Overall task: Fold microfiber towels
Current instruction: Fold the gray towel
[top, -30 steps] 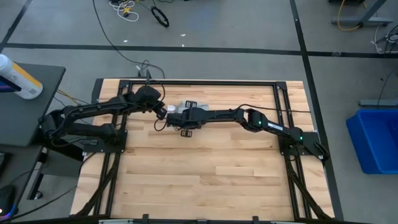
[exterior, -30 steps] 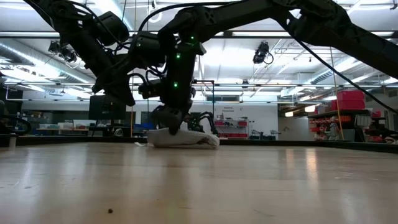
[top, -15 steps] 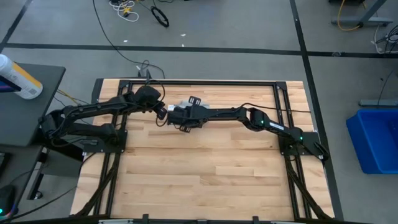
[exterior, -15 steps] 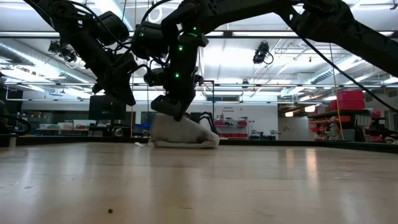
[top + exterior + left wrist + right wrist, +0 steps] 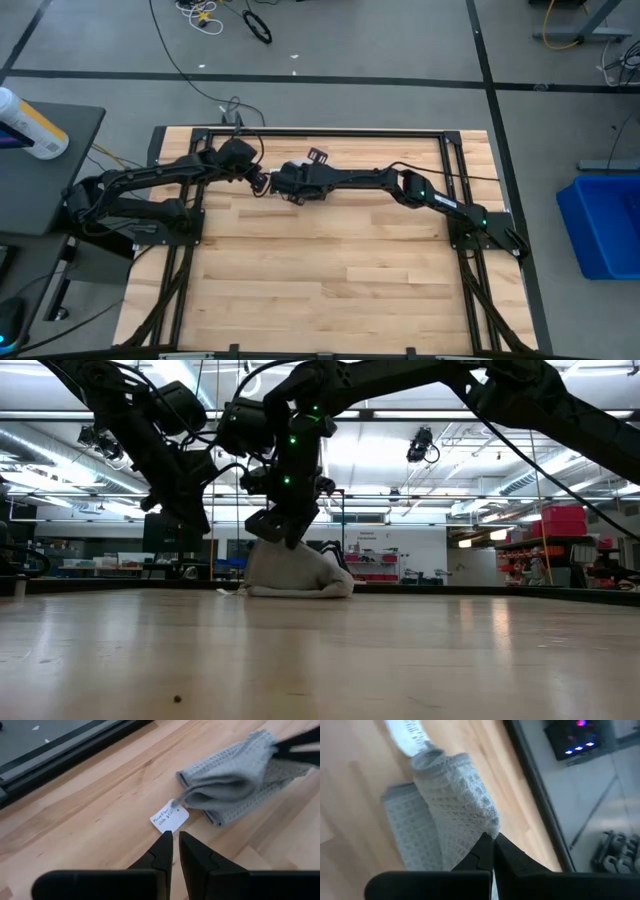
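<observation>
My tabletop [image 5: 330, 270] is pale wooden planking set in a dark frame, and the only thing lying on it is one grey towel [image 5: 235, 777], bunched near the far edge between my two arms. Part of the towel rests flat on the wood while a fold of it is lifted off the surface, pinched in my right claw [image 5: 493, 851]. Its white tag [image 5: 169, 817] lies flat on the planks just beside the cloth.

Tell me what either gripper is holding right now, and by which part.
The right gripper pinches the grey waffle-textured cloth towel by a raised fold. The left gripper holds nothing.
</observation>
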